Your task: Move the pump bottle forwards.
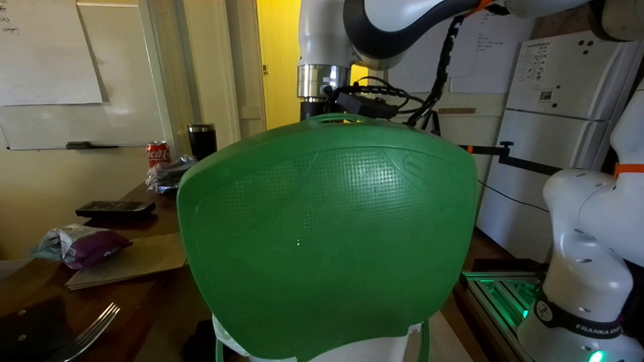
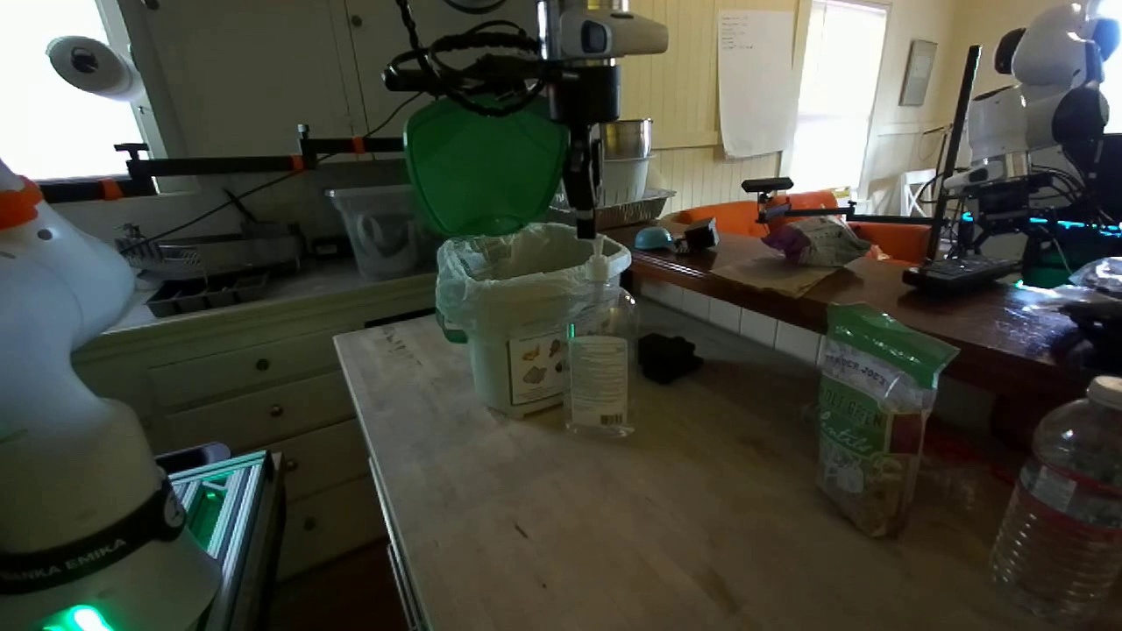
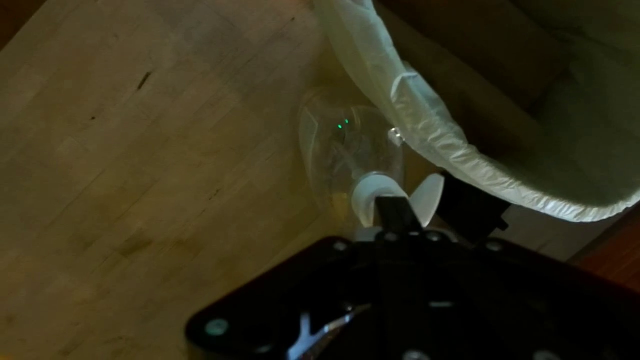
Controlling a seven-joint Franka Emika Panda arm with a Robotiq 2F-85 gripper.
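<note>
The clear pump bottle (image 2: 599, 377) stands upright on the wooden table (image 2: 561, 535), close in front of the white lined bin. It has a white label and a white pump head. In the wrist view the see-through bottle (image 3: 350, 150) shows from above, with its white pump collar partly hidden behind the fingers. My gripper (image 2: 585, 226) points down right over the pump head. The fingers (image 3: 392, 202) are together with nothing visible between them. Whether the tips touch the pump head I cannot tell. In an exterior view the green lid hides the bottle and fingertips.
The bin (image 2: 486, 302) with its raised green lid (image 1: 327, 226) stands right beside the bottle. A black object (image 2: 668, 358) lies behind the bottle. A green snack bag (image 2: 877, 429) and a water bottle (image 2: 1056, 508) stand toward the right. A higher brown counter (image 2: 885, 307) borders the table.
</note>
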